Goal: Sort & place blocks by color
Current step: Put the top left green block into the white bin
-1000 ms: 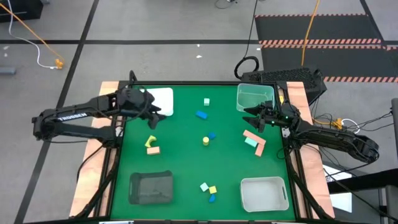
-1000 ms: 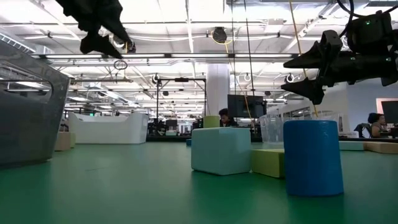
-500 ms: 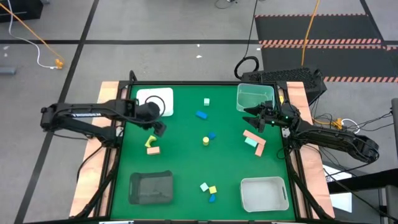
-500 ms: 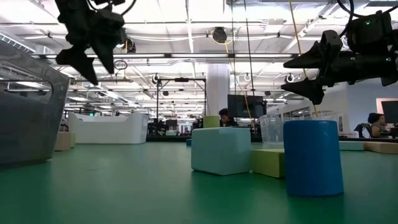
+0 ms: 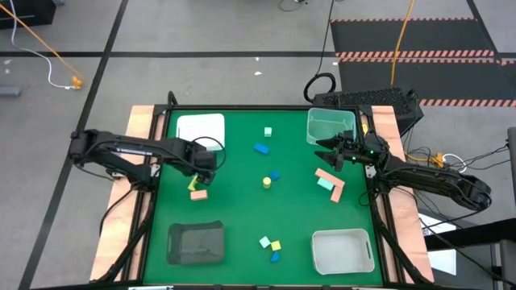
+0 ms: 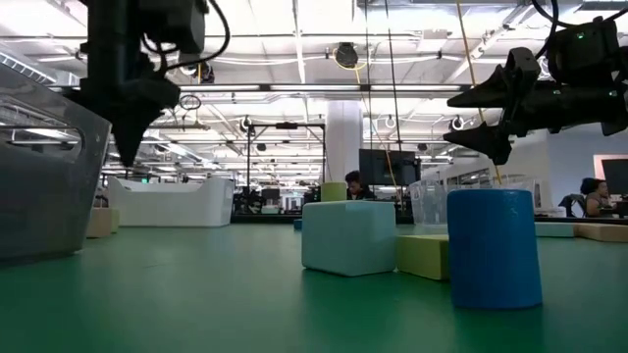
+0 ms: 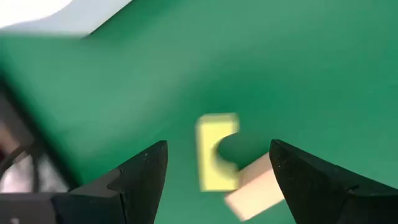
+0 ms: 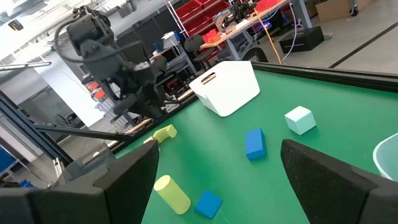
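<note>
Since prev. frames, L gripper (image 5: 203,167), jaws wide, empty, has been lowered over yellow block (image 7: 216,151) nr table's left edge; R gripper (image 5: 332,152) wide by clear tray (image 5: 329,127); blocks (image 5: 270,246) unsorted, sorting barely begun.

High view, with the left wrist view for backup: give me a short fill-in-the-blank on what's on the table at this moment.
1. The left gripper hangs over a yellow block that touches a ____ block.
2. The right gripper waits next to the ____ tray.
3. The jaws of both grippers stand ____.
4. The dark tray holds ____ blocks.

Missing words: pink; clear; open; no
</note>
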Tool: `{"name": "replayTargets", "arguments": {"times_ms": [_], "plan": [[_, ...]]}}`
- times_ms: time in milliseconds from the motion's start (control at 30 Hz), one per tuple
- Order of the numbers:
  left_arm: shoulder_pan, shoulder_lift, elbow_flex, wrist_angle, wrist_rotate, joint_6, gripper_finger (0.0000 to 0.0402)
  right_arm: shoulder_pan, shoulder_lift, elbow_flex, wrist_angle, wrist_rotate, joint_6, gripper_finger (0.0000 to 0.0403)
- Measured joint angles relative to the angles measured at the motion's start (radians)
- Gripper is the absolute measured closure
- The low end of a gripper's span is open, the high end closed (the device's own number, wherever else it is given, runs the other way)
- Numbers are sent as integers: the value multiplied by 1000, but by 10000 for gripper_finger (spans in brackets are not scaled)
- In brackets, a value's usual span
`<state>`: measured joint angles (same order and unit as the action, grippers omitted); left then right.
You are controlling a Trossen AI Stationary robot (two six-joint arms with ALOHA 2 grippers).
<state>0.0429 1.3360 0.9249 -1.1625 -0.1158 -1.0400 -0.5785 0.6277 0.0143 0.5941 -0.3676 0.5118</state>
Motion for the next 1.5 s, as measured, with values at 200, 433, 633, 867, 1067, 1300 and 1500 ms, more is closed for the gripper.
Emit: {"name": "replayTargets", "arguments": {"times_ms": [200,433,633,867,1067,1300,1500], "plan": [[0,20,-35,46,0,-22,119,0,0,0,0,0,0,76],[-6,18,-119,128,34,-97,119,0,0,0,0,0,0,76],[-20,18,-150,122,11,-160,119,0,0,0,0,0,0,76],[-20,21,-275,326,22,-196,119,0,0,0,0,0,0,76],[-20,14,-343,419,25,-260,119,0,0,0,1,0,0,76],[-20,15,-344,414,26,-235,150,0,0,0,0,0,0,76],[-20,16,-345,409,29,-237,268,0,0,0,0,0,0,76]]}}
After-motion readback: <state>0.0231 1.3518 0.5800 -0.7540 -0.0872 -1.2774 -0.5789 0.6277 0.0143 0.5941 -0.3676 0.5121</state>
